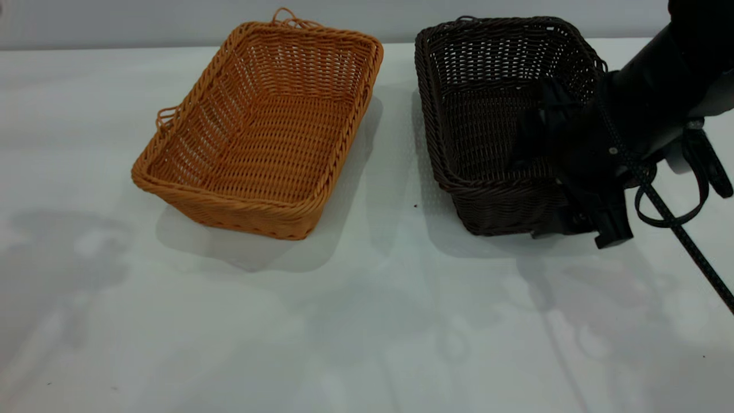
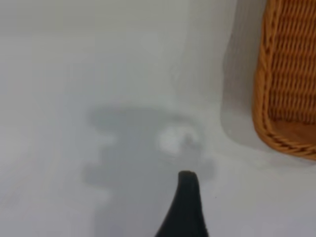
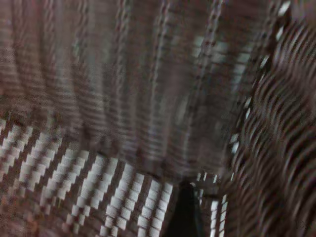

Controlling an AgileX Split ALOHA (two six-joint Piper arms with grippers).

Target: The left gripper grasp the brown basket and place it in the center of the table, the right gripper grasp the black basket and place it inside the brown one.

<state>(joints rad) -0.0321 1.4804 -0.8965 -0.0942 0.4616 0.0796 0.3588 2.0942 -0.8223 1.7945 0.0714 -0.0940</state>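
The brown basket [image 1: 258, 132] stands on the table [image 1: 367, 321] left of centre, empty; its corner shows in the left wrist view [image 2: 291, 74]. The black basket [image 1: 487, 115] stands to its right. My right gripper [image 1: 573, 212] is at the black basket's near right corner, straddling the wall. In the right wrist view one finger [image 3: 185, 212] is inside the basket, apart from the woven wall [image 3: 276, 148]; the other finger is hidden. It looks open. My left gripper [image 2: 237, 197] is out of the exterior view and hangs over bare table beside the brown basket. Only one finger [image 2: 186, 207] shows, holding nothing.
Black cables and a braided cord [image 1: 671, 218] hang from the right arm over the table's right side. A grey wall [image 1: 172, 23] runs behind the table. A gap of bare table [image 1: 395, 143] separates the two baskets.
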